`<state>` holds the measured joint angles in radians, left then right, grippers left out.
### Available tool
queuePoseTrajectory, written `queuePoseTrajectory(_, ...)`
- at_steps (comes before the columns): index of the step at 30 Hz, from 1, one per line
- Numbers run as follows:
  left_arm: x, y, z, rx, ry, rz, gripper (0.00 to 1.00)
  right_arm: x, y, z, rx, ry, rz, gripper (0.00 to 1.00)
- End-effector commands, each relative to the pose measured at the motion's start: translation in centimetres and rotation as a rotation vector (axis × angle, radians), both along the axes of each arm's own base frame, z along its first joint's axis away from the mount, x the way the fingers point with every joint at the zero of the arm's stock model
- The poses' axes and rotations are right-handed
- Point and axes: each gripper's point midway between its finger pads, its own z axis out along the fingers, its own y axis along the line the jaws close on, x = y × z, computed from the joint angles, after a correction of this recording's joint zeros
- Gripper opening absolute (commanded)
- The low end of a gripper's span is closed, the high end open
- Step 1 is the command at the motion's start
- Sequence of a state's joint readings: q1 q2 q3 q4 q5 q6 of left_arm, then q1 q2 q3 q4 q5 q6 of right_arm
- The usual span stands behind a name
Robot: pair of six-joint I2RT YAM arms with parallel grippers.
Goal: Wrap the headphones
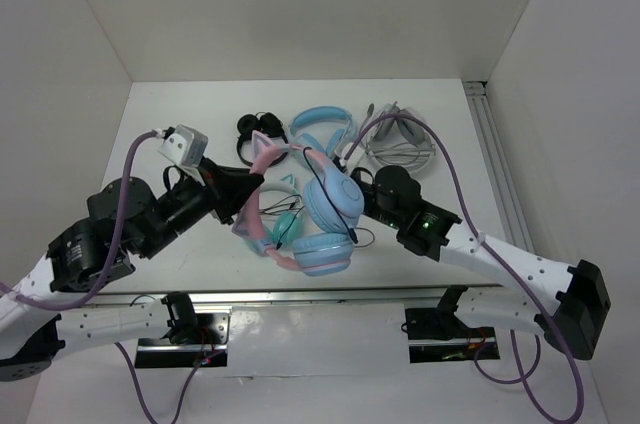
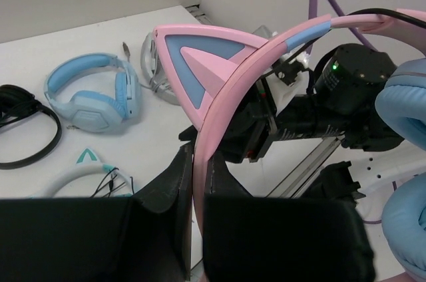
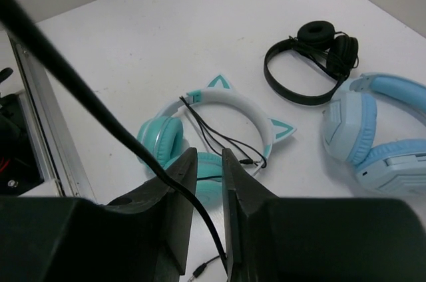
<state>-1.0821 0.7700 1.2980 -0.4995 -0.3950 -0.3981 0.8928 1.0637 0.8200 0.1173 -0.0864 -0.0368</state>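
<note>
The headphones hang lifted over the middle of the table, with a pink cat-ear headband and light blue ear cups. My left gripper is shut on the pink headband just below one ear; in the top view the left gripper sits at the band's left side. The thin black cable crosses the right wrist view and drops through the gap between the fingers of my right gripper. Those jaws stand a little apart, much wider than the cable. From above, the right gripper is beside the upper ear cup.
A teal cat-ear pair with a pale headband lies under the right gripper, its own cable coiled inside. Black headphones, an all-light-blue pair and a grey pair lie behind. A metal rail edges the table's right side.
</note>
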Motion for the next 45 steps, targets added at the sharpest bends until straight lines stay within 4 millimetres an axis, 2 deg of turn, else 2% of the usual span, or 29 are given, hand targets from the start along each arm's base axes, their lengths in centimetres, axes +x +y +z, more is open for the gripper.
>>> queuePoseTrajectory(1,-0.4,0.4,6.4,-0.237,-0.064,0.004,0.00,0.3,0.9,2.2,0.113,-0.048,0.020,0.29)
queuePoseTrajectory(3,0.1,1.1,6.8,-0.261,-0.055,0.047,0.00,0.1,1.1,0.8,0.107,-0.019,0.028,0.29)
queuePoseTrajectory(6,0.7,2.3,6.9,-0.282,-0.049,0.118,0.00,-0.4,1.2,0.6,0.143,-0.018,0.045,0.29)
queuePoseTrajectory(7,0.9,2.5,6.9,-0.303,-0.034,0.135,0.00,-0.5,1.1,-0.3,0.135,-0.011,0.045,0.30)
queuePoseTrajectory(8,1.0,2.7,6.9,-0.311,-0.028,0.152,0.00,-0.8,1.1,0.2,0.164,-0.018,0.058,0.30)
queuePoseTrajectory(10,1.5,3.3,6.9,-0.324,-0.020,0.194,0.00,-1.1,1.1,-0.7,0.167,-0.002,0.067,0.30)
queuePoseTrajectory(13,1.5,4.0,8.2,-0.364,-0.034,0.212,0.00,-1.7,1.4,-0.5,0.190,0.003,0.103,0.30)
queuePoseTrajectory(14,1.8,3.4,8.3,-0.356,-0.031,0.213,0.00,-2.0,1.5,-0.6,0.198,0.009,0.117,0.30)
queuePoseTrajectory(18,2.4,3.2,8.8,-0.355,-0.029,0.245,0.00,-2.2,2.1,-1.3,0.213,0.024,0.142,0.30)
queuePoseTrajectory(19,2.5,3.7,9.2,-0.368,-0.032,0.266,0.00,-2.2,2.1,-1.1,0.220,0.018,0.143,0.31)
queuePoseTrajectory(20,2.8,3.5,8.9,-0.358,-0.028,0.277,0.00,-2.3,2.3,-1.6,0.220,0.034,0.151,0.31)
queuePoseTrajectory(21,3.1,3.7,9.2,-0.362,-0.028,0.297,0.00,-2.4,2.2,-1.9,0.219,0.035,0.151,0.35)
queuePoseTrajectory(25,3.3,4.0,10.1,-0.369,-0.038,0.319,0.00,-2.8,2.4,-3.3,0.221,0.065,0.170,0.37)
queuePoseTrajectory(33,4.0,4.1,10.4,-0.375,-0.037,0.364,0.00,-3.4,3.3,-3.9,0.267,0.087,0.207,0.38)
queuePoseTrajectory(34,4.0,4.1,10.4,-0.375,-0.037,0.365,0.00,-3.8,3.6,-3.4,0.283,0.073,0.222,0.29)
queuePoseTrajectory(35,4.1,4.2,10.4,-0.385,-0.031,0.373,0.00,-4.1,3.8,-4.2,0.274,0.096,0.223,0.26)
queuePoseTrajectory(37,4.2,4.4,10.3,-0.386,-0.030,0.388,0.00,-4.4,4.1,-3.5,0.295,0.078,0.226,0.15)
queuePoseTrajectory(38,4.2,4.4,10.4,-0.395,-0.025,0.387,0.00,-4.2,3.9,-3.9,0.290,0.083,0.210,0.06)
queuePoseTrajectory(41,4.5,4.8,9.9,-0.397,-0.015,0.428,0.00,-5.2,4.5,-3.7,0.299,0.081,0.216,0.03)
queuePoseTrajectory(42,4.6,5.7,10.0,-0.416,-0.012,0.461,0.00,-5.7,4.9,-3.7,0.301,0.083,0.213,0.01)
queuePoseTrajectory(44,5.0,6.3,9.2,-0.399,-0.006,0.515,0.00,-6.3,4.9,-4.5,0.264,0.099,0.198,0.00)
queuePoseTrajectory(45,5.3,7.0,8.7,-0.393,-0.003,0.569,0.00,-7.4,5.4,-5.1,0.240,0.106,0.212,0.00)
